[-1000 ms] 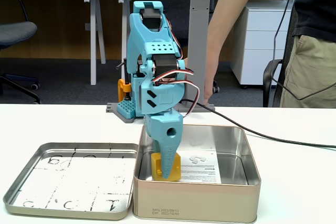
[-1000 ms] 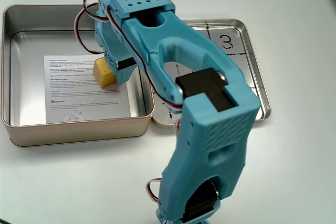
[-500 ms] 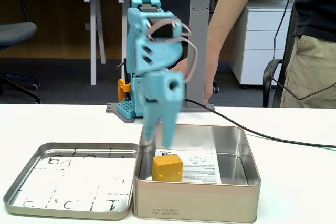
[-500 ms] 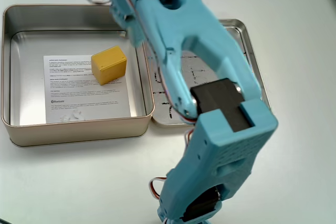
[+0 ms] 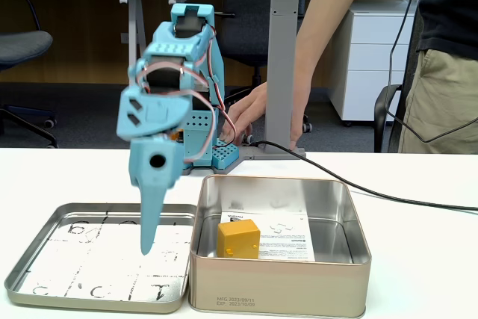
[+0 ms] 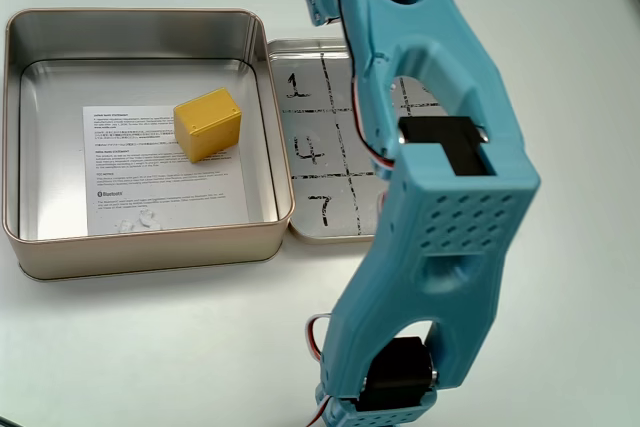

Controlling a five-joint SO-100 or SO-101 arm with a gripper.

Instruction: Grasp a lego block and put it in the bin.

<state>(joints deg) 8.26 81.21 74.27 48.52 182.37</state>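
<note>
The yellow-orange lego block [image 5: 238, 238] [image 6: 207, 124] lies loose on the white printed sheet at the bottom of the bin [image 5: 280, 289] [image 6: 140, 252], a deep square silver tin. Nothing touches the block. In a fixed view from the front, my turquoise gripper [image 5: 147, 248] hangs point down over the shallow flat lid [image 5: 45, 289], left of the bin and outside it. Its fingers line up as one spike from here, so I cannot tell their gap, and nothing shows between them. From above, the arm [image 6: 440, 137] hides the gripper.
The flat lid [image 6: 310, 217] with black hand-drawn numbers lies against the bin's side. A person stands behind the table at the right, with a hand [image 5: 246, 113] near the arm's base. A black cable [image 5: 373, 193] runs across the white table behind the bin.
The gripper let go of the block inside the bin, rose, and swung out of the bin to hang over the flat lid. The block stayed on the printed sheet.
</note>
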